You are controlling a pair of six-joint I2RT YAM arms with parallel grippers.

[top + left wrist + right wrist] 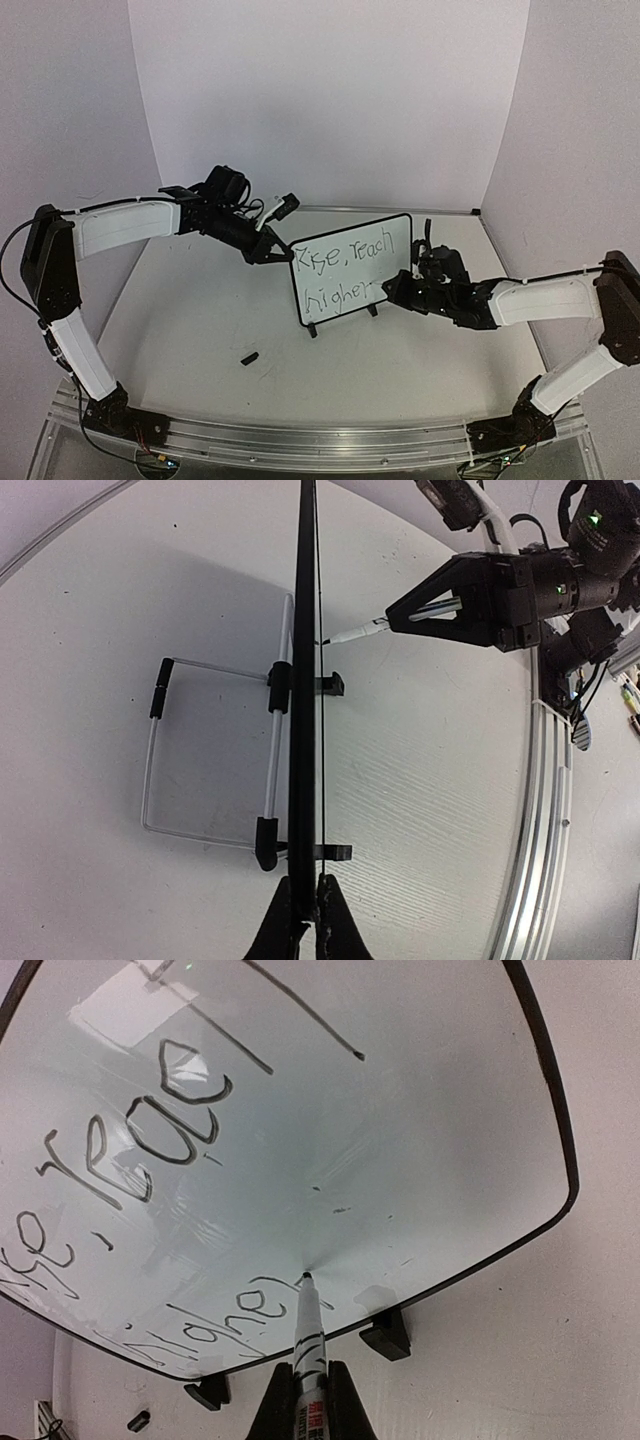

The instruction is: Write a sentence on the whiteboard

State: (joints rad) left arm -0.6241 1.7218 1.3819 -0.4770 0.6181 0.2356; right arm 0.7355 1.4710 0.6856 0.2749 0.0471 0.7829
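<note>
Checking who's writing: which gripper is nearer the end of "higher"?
Right: the right gripper holds the marker, tip at the end of higher; left gripper clamps the board's opposite edge.

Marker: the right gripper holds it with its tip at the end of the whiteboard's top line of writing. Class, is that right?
Not quite. The right gripper does hold the marker with its tip at the whiteboard, but at the end of the bottom line, not the top one. The right wrist view shows it.
</note>
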